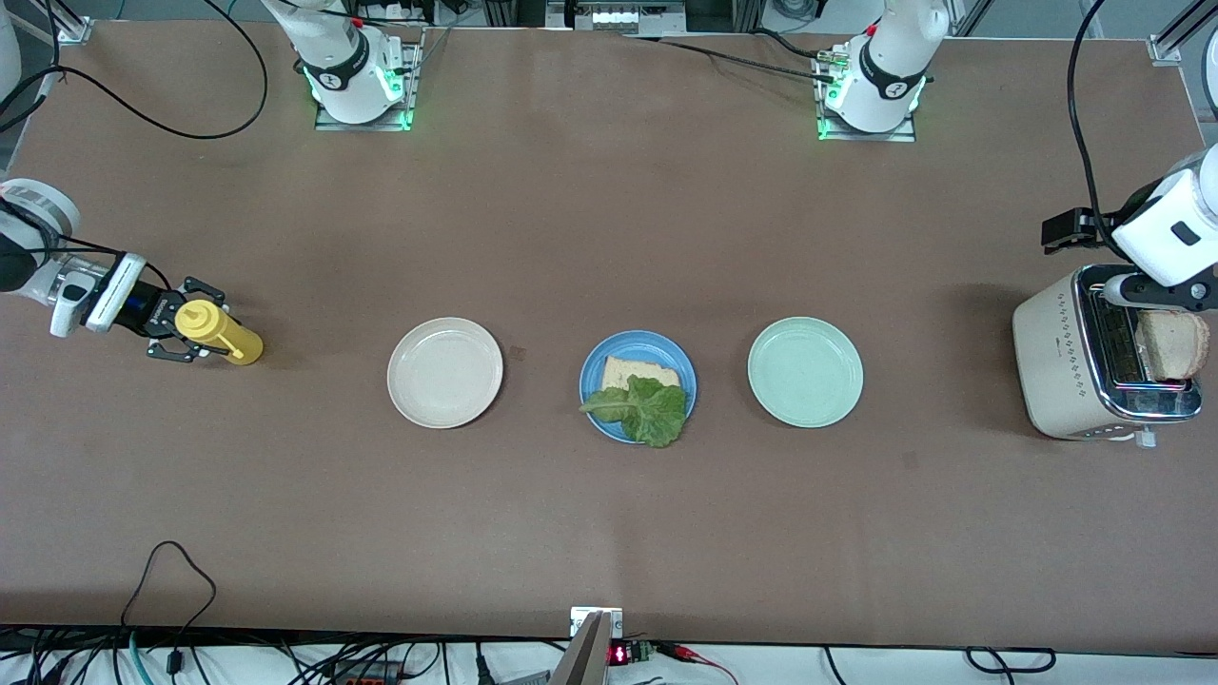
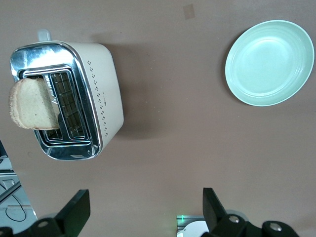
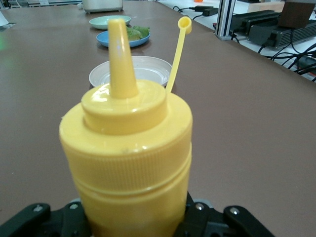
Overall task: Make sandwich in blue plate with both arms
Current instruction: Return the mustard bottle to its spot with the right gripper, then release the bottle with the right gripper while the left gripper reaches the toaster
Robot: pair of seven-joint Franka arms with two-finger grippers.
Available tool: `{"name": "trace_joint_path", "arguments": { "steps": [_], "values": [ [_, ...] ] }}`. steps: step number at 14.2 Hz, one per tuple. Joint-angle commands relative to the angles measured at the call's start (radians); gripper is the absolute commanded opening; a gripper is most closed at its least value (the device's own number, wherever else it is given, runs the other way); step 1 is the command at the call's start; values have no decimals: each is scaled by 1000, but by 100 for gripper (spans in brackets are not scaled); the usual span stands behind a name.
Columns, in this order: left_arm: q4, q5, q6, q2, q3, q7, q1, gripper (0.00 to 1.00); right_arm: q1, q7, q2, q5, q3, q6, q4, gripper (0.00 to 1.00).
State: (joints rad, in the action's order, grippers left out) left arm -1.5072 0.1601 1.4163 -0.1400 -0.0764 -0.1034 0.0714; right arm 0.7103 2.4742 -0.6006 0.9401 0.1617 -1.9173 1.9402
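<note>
The blue plate (image 1: 657, 344) sits mid-table with one bread slice (image 1: 639, 371) and a green lettuce leaf (image 1: 647, 407) on it. A second bread slice (image 1: 1175, 342) (image 2: 30, 103) sticks out of a slot of the cream toaster (image 1: 1056, 362) (image 2: 94, 94) at the left arm's end of the table. My left gripper (image 1: 1149, 291) (image 2: 144, 212) hangs up by the toaster, open and holding nothing. At the right arm's end, my right gripper (image 1: 186, 330) (image 3: 133, 219) is shut on a yellow squeeze bottle (image 1: 221, 333) (image 3: 128, 143), upright, with its cap (image 3: 184, 24) flipped open.
A cream plate (image 1: 444, 371) (image 3: 148, 69) lies beside the blue plate toward the right arm's end. A pale green plate (image 1: 805, 371) (image 2: 269, 61) lies beside it toward the left arm's end. Black cables trail over the table's corners.
</note>
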Motion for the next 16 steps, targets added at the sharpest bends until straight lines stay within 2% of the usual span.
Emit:
{"name": "trace_joint_path", "arguments": {
  "steps": [1, 3, 4, 5, 7, 10, 12, 14, 16],
  "values": [
    [44, 16, -3, -13, 13, -28, 7, 100, 35, 14, -16, 12, 30, 17, -4, 0],
    [54, 13, 19, -20, 21, -143, 80, 100, 35, 11, -18, 22, 30, 30, -4, 4],
    [55, 16, 70, -26, 21, -201, 122, 100, 37, -3, -16, 23, 30, 38, -4, 55],
    [53, 16, 113, -29, 21, -261, 166, 100, 44, -6, -16, 25, 30, 40, -4, 100],
    [53, 15, 176, -58, 21, -379, 235, 100, 58, -15, -16, 23, 30, 40, -6, 100],
    [44, 4, 369, -131, 21, -499, 329, 100, 83, -17, -10, -3, 29, 31, -21, 100],
    [44, -1, 420, -188, 18, -512, 370, 100, 93, -32, -11, -82, 29, 21, -41, 100],
    [32, -89, 420, -230, 17, -518, 403, 100, 112, -61, -1, -174, 29, -15, -64, 100],
    [24, -114, 424, -272, 18, -594, 418, 98, 120, -142, 53, -292, 29, -44, -70, 100]
  ]
}}
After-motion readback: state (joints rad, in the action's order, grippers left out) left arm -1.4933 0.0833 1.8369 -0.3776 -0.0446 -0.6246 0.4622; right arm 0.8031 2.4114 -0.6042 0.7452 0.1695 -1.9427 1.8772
